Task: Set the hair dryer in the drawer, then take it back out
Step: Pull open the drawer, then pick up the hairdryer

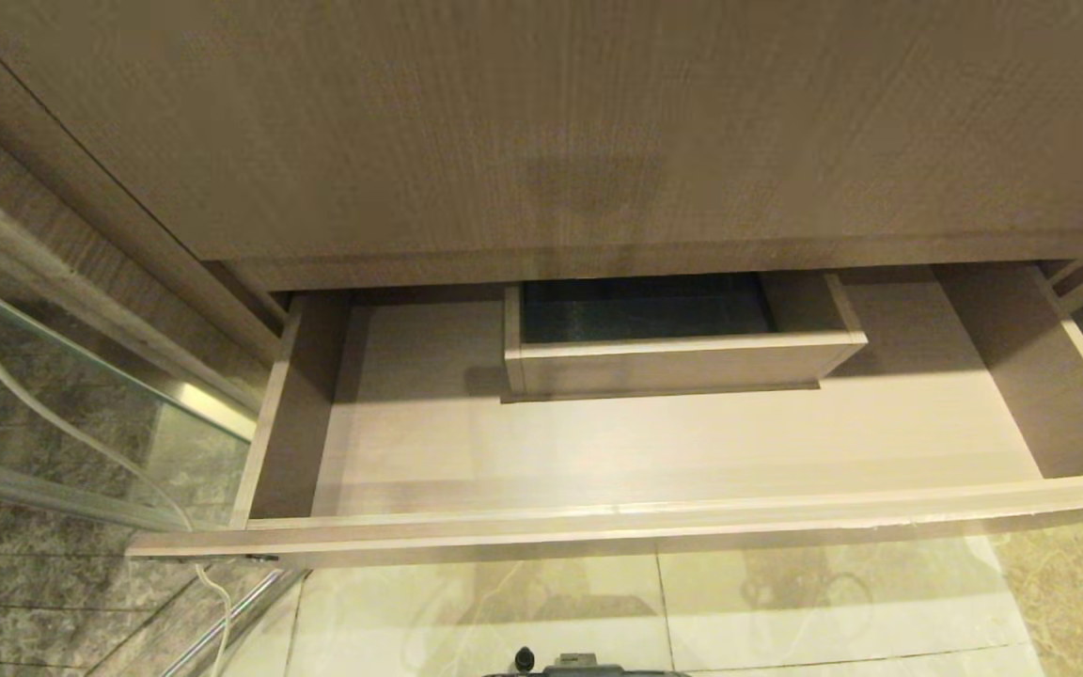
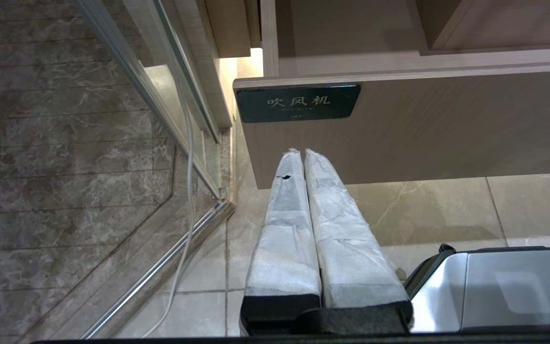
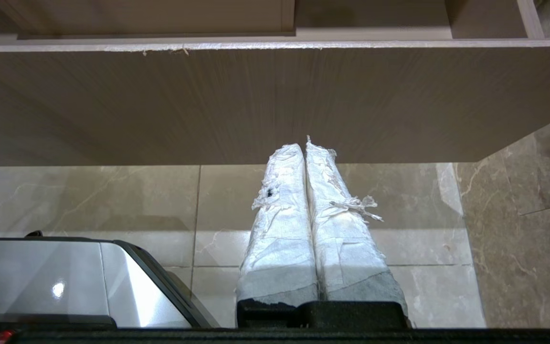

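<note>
From my head camera, the drawer [image 1: 654,442] stands pulled out below a taller wood panel [image 1: 541,122]. Its floor is bare, with a boxed cut-out [image 1: 682,362] at the back. I cannot see the hair dryer in any view. A white cord [image 1: 53,414] hangs at the left by a glass door [image 1: 81,404].

From my left wrist, my left gripper [image 2: 300,152] hangs pressed shut and holding nothing, just below the drawer's dark label [image 2: 298,102].

From my right wrist, my right gripper [image 3: 302,145] is likewise shut tight and empty, under the drawer front, above the tiled floor [image 3: 89,196].
</note>
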Controlling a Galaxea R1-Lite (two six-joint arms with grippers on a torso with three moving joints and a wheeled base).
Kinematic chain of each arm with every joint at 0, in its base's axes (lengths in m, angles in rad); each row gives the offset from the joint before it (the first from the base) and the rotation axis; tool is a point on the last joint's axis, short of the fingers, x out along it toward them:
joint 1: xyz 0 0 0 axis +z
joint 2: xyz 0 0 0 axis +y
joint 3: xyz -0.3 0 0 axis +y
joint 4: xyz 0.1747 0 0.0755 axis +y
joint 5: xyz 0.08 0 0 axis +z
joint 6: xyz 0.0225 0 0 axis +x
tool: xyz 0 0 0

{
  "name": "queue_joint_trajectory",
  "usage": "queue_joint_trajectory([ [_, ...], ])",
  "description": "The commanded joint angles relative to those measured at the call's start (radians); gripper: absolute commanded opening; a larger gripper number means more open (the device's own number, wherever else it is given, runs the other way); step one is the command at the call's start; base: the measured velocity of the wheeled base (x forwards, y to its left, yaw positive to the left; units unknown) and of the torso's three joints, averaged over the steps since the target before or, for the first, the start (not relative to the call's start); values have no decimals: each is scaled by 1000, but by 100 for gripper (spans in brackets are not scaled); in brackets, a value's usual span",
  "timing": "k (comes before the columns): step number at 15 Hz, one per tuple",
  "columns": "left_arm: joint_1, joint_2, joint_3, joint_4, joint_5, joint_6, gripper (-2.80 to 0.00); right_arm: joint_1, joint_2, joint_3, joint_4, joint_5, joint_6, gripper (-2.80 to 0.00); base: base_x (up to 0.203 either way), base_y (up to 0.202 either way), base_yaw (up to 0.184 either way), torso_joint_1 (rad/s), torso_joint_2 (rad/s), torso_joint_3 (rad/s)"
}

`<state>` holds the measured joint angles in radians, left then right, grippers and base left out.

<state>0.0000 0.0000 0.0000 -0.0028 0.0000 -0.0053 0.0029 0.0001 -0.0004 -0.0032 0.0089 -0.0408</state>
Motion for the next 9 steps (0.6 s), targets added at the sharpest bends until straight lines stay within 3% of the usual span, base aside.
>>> queue_joint_trajectory([
  [1,0,0,0,0,0,-1,-280,0,-2,0,0,0,-1,-280,0,0,0,0,0,0],
  [9,0,0,-1,0,1,-1,-280,0,-2,0,3,2,-8,-280,0,0,0,0,0,0],
])
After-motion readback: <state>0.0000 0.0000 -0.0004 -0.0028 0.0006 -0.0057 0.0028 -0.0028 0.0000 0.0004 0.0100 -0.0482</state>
